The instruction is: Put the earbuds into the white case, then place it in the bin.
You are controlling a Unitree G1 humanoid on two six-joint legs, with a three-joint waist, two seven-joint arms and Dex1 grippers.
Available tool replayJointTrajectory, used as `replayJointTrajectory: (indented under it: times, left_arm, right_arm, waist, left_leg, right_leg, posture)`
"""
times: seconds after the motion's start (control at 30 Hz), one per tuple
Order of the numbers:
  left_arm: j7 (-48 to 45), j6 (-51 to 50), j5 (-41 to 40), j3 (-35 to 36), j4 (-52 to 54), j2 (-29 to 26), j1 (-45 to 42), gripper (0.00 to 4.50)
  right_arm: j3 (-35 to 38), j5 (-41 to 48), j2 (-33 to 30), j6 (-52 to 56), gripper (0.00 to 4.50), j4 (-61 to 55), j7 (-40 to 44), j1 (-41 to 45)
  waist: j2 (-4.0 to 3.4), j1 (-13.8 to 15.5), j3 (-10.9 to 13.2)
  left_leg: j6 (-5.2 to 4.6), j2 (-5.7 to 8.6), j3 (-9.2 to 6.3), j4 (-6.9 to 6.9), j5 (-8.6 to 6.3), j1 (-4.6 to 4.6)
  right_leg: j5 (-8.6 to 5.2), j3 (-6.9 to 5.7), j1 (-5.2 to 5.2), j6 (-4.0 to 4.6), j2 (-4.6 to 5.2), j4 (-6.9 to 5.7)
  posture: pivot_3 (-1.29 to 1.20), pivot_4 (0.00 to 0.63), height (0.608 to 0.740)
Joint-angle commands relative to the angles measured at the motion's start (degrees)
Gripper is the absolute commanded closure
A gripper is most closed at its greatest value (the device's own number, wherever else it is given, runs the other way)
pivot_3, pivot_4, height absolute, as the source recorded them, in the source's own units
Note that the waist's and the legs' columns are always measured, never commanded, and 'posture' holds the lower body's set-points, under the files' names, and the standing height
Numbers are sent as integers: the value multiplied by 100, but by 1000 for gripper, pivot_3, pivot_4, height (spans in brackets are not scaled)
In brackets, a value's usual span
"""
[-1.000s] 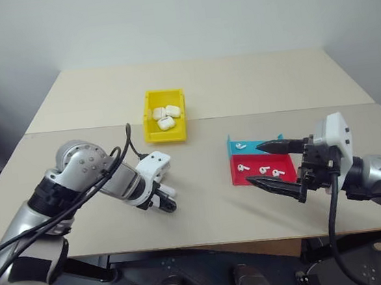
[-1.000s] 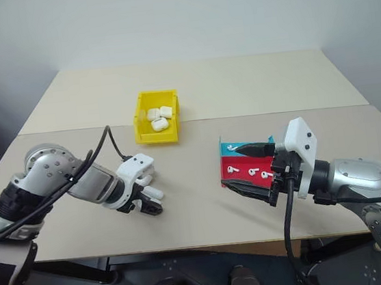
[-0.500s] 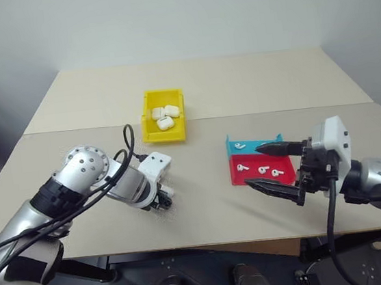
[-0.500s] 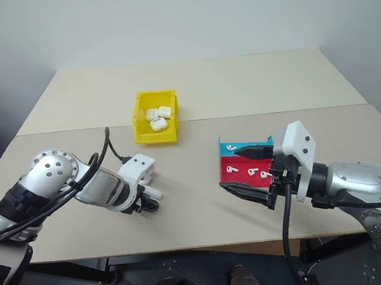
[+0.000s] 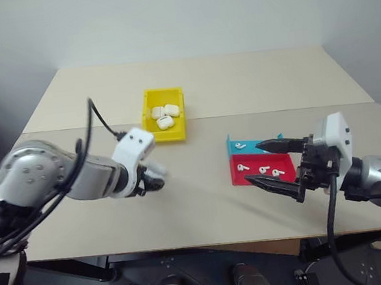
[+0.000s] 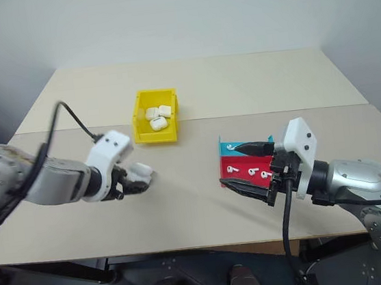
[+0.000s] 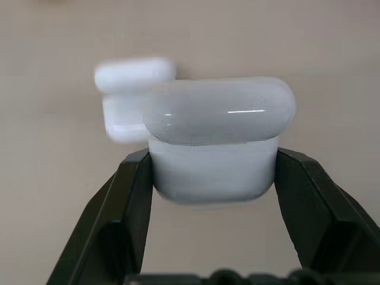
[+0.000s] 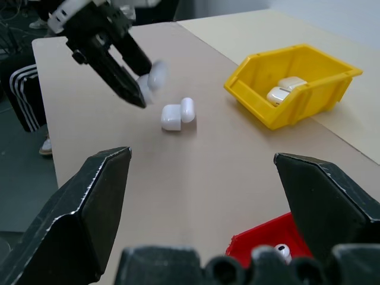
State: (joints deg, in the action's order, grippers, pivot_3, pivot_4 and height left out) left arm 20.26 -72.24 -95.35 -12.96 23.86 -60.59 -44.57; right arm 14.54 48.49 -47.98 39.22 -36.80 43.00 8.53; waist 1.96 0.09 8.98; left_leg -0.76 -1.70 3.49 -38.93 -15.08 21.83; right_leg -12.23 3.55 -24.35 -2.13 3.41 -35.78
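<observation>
White glossy pebble-shaped case [image 7: 214, 142] sits clamped, lid apparently open, in the left gripper [image 5: 155, 181]. Tiny white earbuds [image 5: 261, 171] await in the shallow red tray [image 5: 239, 178]; the right gripper [image 5: 282, 170] gapes empty, the yellow plastic bin [image 5: 148, 120] comes last.

bare lab: plain table [image 5: 239, 89], blank wall [image 5: 176, 13]

Left arm reaches in from the left, wrist angled down and toward the middle, and the left gripper [image 7: 212, 178] has both black fingers [image 7: 133, 202] clamped on the sides of a white case [image 7: 214, 142]. Right gripper [image 5: 281, 168] hangs level, fingers spread wide, pointing left, nothing between them.
</observation>
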Motion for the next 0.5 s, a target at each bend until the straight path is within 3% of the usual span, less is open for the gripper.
replayJointTrajectory:
  times: [0.03,0.1,0.17,0.33,0.5]
  left_arm:
    - [-2186,2359,2145,1257,1013,497,1320,1715]
    - [-3063,3463,2814,1655,1002,1174,1964,1715]
    - [-3655,3705,2853,1758,768,1608,2038,1715]
    - [-5926,4437,3871,1265,227,1822,1909,1715]
    - [-7754,5334,4667,1122,-592,1994,1873,1715]
  right_arm:
    - [108,-20,-54,-140,0,145,89,265]
    - [-72,-265,-283,-22,0,194,75,464]
    - [-512,-567,-772,446,0,279,32,915]
    - [-1889,-1357,-1454,1011,0,937,504,2247]
    - [-3312,-2481,-1595,624,0,1596,1604,3211]
  waist:
    - [-5,1,-2]
    - [-5,15,-3]
    - [1,33,1]
    - [1,30,0]
    - [0,2,0]
  left_leg:
    - [8,0,4,7,5,-5]
    - [14,-1,6,10,8,-6]
    - [15,-4,6,6,9,-5]
    - [8,-7,3,-1,10,-1]
    - [-12,-13,3,1,-2,29]
  right_leg:
    - [0,2,3,2,0,8]
    - [-9,-1,4,27,-1,10]
    - [-11,-2,4,37,-2,7]
    - [-11,-8,7,49,-7,13]
    - [9,-13,-12,11,-9,39]
  posture:
    - [0,150,740]
    - [0,150,740]
    - [0,150,740]
    - [0,150,740]
    - [0,150,740]
